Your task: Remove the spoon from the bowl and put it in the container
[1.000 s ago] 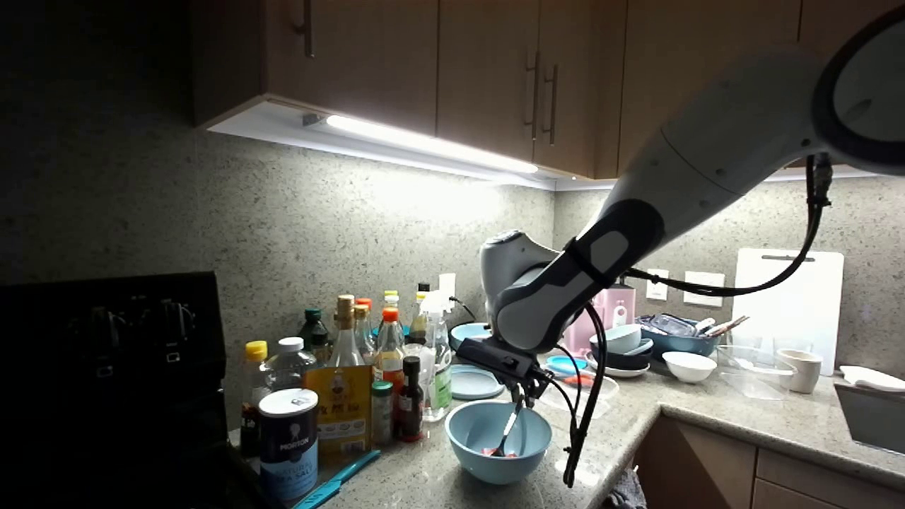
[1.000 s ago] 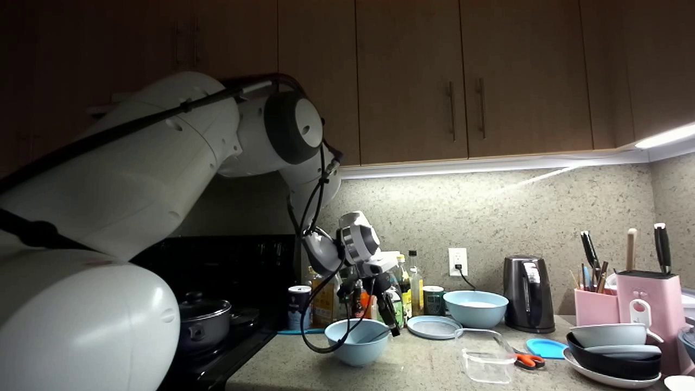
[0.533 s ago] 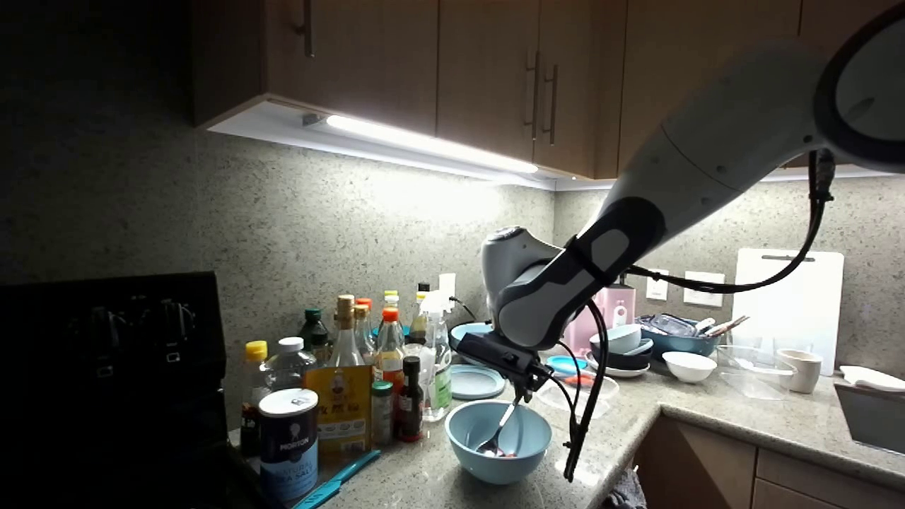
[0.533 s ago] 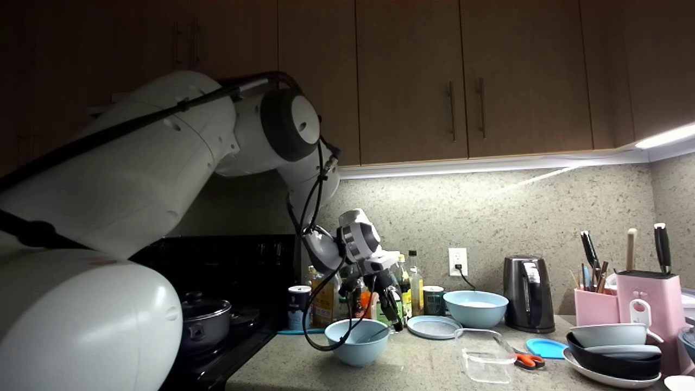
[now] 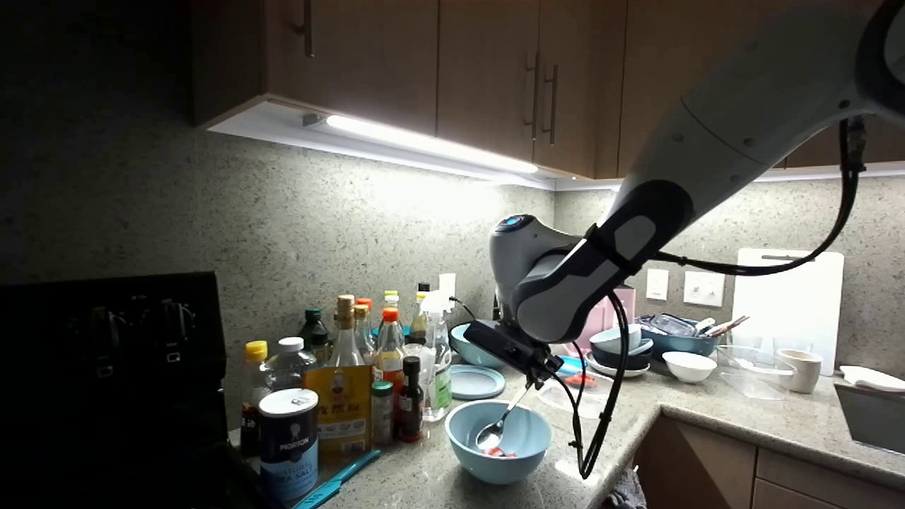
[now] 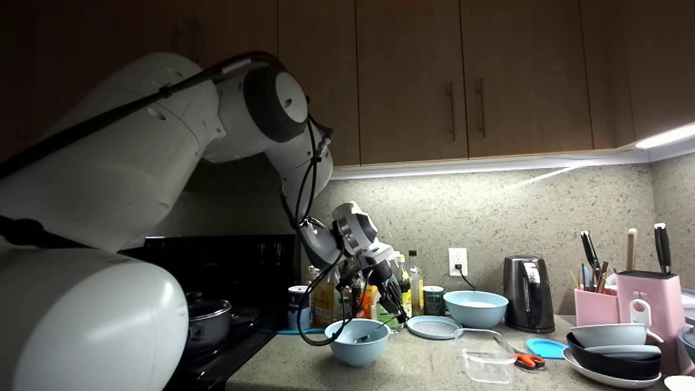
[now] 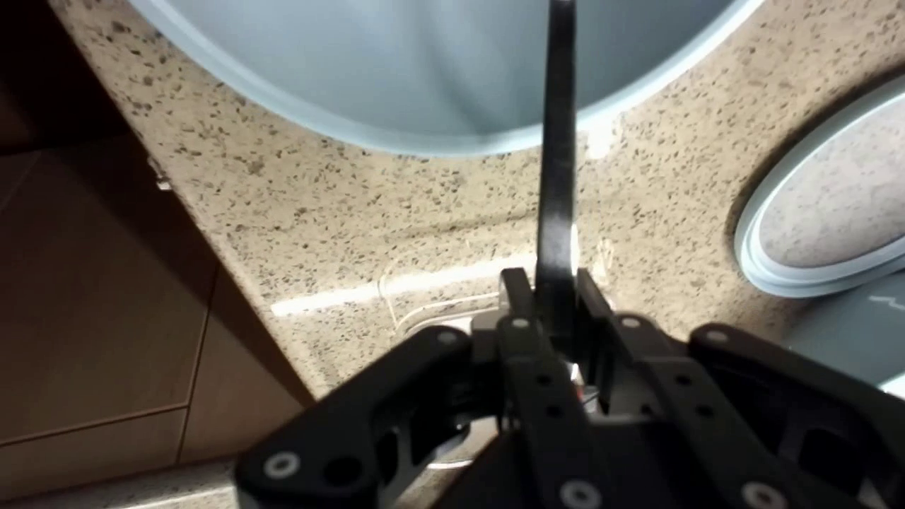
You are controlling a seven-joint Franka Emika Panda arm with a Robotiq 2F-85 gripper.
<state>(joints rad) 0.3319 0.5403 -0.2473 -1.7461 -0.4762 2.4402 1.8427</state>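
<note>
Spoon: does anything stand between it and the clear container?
Yes, the bowl: its wall appears to surround the head of the spoon, whose handle the claw holds. Beyond that, nothing visible blocks the way to the clear container.

The wrist view crops spoon [image 7: 557, 162] and bowl [image 7: 346, 67]; reddish bits [image 5: 499, 452] (several, perhaps) are too small to tell.

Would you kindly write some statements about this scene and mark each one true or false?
The pincer holds the spoon by its handle. True.
The spoon lies in the clear container. False: its head shows within the rim of the light-blue bowl.
Reddish bits show in that bowl. True.
That bowl stands on the stove. False: it stands on the speckled counter.
A second light-blue bowl stands beside the dark kettle. True.
The dark kettle lies on its side. False: it stands upright.
</note>
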